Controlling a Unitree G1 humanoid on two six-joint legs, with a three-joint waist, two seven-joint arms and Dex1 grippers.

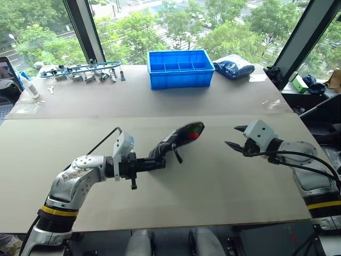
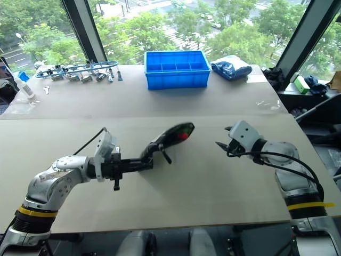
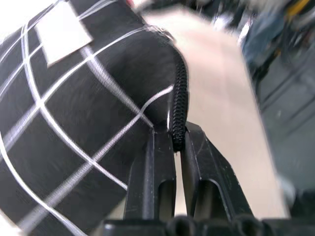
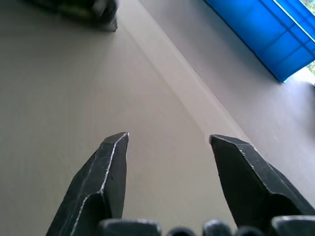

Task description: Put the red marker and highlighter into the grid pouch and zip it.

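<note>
Pouch (image 3: 74,113) edge pinched between left jaws

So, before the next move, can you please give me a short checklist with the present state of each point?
1. Left gripper shut on the grid pouch at its zipper edge: ok.
2. Grid pouch held up off the table, mouth toward the right gripper: ok.
3. Red marker inside the pouch: ok, its red end shows in the mouth.
4. Highlighter inside: cannot tell; only a green patch shows there.
5. Right gripper's jaws open and empty: ok.
6. Pouch zipped: not ok, the mouth is open.
</note>
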